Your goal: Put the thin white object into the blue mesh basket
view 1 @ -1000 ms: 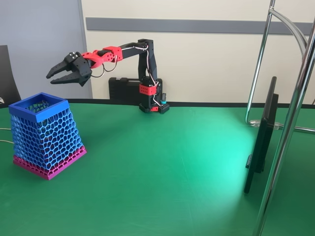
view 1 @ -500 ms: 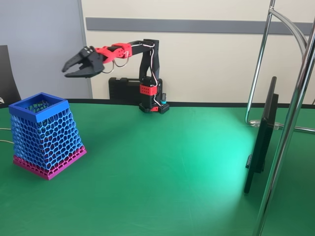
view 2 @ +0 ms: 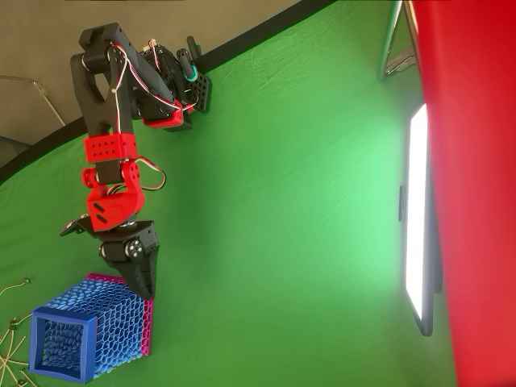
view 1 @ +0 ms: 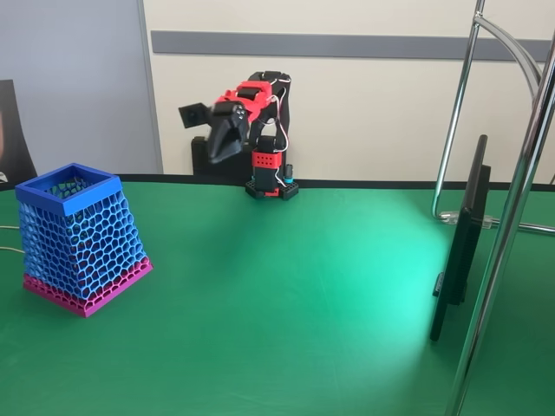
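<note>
Fixed view shows the blue mesh basket [view 1: 80, 237] upright at the left of the green table [view 1: 286, 303], its inside too dim to reveal the thin white object, while the gripper [view 1: 218, 146], raised near the arm's base, is closed.

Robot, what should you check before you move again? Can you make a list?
1. Blue mesh basket standing upright on the green table: ok.
2. Gripper away from the basket, up near the arm's base in the fixed view: ok.
3. Gripper open or shut: shut.
4. Thin white object inside the basket: cannot tell, the mesh hides the inside.
5. Monitor well away from the arm, at the right in the fixed view: ok.
</note>
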You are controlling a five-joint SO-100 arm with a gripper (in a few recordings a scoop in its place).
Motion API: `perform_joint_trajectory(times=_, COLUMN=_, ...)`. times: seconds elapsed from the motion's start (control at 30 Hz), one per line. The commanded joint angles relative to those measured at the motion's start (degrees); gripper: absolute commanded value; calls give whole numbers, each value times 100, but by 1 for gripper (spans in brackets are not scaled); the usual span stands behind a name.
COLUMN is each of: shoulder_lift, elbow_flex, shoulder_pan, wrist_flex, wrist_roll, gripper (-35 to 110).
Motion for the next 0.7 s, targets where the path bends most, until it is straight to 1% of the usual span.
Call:
perform_joint_trajectory(times=0.0, shoulder_lift=853, elbow_flex=703, shoulder_pan=-264, wrist_flex=9, wrist_roll=-264, gripper=2)
perform_joint_trajectory(times=0.23, shoulder_lift=2505, elbow_flex=2408, shoulder_pan=-853, wrist_flex=62, wrist_roll=-861, gripper=0)
perform_joint_trajectory(times=0.43, shoulder_lift=3920, elbow_flex=3735, shoulder_pan=-1134, wrist_flex=264, wrist_roll=-1178, gripper=0)
perform_joint_trajectory(times=0.67, shoulder_lift=5493, elbow_flex=4913, shoulder_pan=-1274, wrist_flex=967, wrist_roll=-1195, gripper=0)
